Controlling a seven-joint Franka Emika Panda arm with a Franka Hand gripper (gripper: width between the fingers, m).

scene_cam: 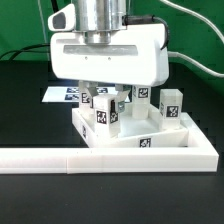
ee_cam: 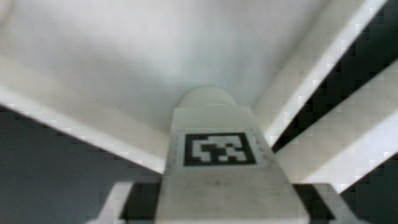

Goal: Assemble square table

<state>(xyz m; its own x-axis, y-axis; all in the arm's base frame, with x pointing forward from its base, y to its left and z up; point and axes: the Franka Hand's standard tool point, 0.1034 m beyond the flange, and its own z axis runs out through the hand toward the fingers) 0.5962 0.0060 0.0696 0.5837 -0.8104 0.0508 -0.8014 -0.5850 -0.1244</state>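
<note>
One short white plastic block leg (ee_cam: 217,150) is clamped between the fingers of the two-finger gripper (scene_cam: 103,97) and held upright over the white square tray-like plastic tabletop (scene_cam: 150,143). Several further white tagged legs (scene_cam: 171,104) are seen standing on or beside the tabletop, so the assembly is judged to be nearly done.

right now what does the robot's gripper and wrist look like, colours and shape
In the exterior view the gripper has a wide, boxy white body with rounded corners. Above it sits a ribbed silver metal cylinder, beside a white rounded part. Short light grey fingers stick out underneath. A black cable shows behind it, though I cannot tell where it connects. No markings show on the body.
</note>
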